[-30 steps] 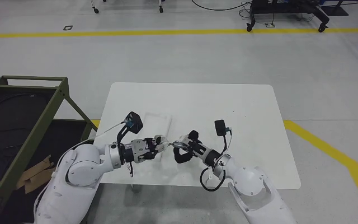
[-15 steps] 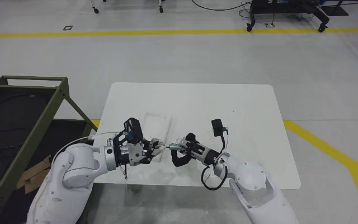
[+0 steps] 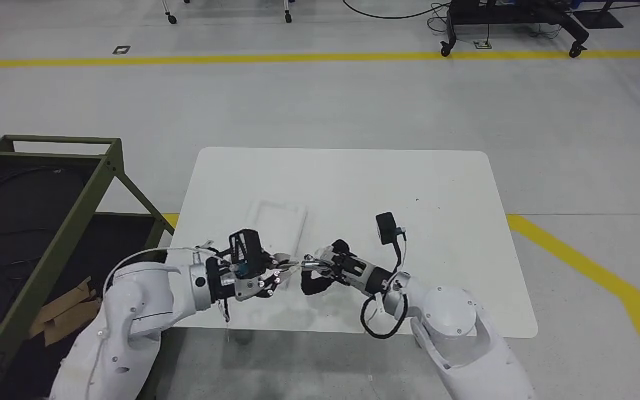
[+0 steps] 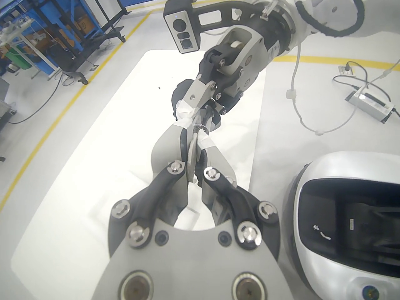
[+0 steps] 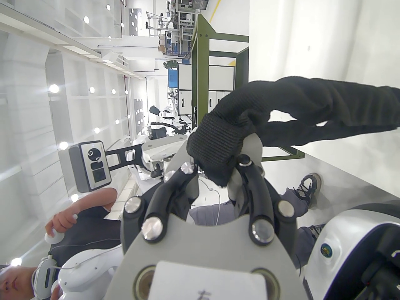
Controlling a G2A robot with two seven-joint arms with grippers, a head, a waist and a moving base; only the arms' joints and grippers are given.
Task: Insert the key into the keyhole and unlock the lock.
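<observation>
The white worktop (image 3: 430,220) carries a flat white tray (image 3: 280,220) in its left half, between the middle and the left edge. Both arms meet above the front edge, left of its middle, with the grippers facing each other tip to tip.

The right gripper (image 3: 312,264) is closed. Black knitted fabric (image 5: 225,138) lies between its fingers and extends away from them. Its taped fingers pinch the lock (image 4: 200,126), of which a ringed metal end shows at the fingertips.

The left gripper (image 4: 194,134) is also closed. Its fingers clamp the key (image 4: 193,149), a thin, pale, flat piece standing edge-on between them and pointing at the right gripper.

The key's tip touches the lock's metal end. Whether it sits inside the keyhole cannot be told. Key and lock are both held above the worktop surface, near its front edge.
</observation>
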